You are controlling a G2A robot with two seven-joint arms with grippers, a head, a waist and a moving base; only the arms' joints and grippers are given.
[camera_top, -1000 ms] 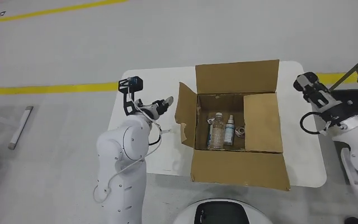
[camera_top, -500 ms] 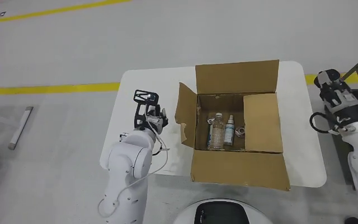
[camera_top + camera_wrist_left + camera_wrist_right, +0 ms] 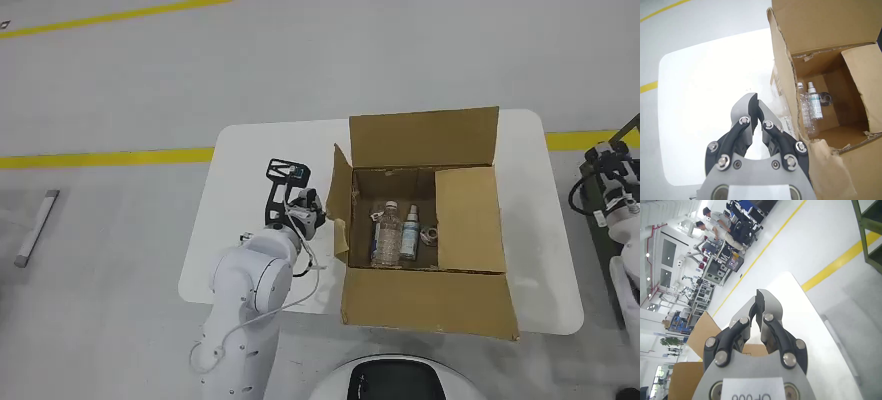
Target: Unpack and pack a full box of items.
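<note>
Your left hand (image 3: 755, 102) nears the box (image 3: 430, 300) on the worktop's (image 3: 250, 170) right half
Pinched together and empty, it has swung to the side flap; the right hand (image 3: 758, 299), also closed and empty, has backed past the right edge. Two bottles (image 3: 387, 235) wait inside.

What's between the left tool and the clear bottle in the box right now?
The box's upright side flap stands between the left tool and the clear bottle, as seen in the left wrist and top views.
</note>
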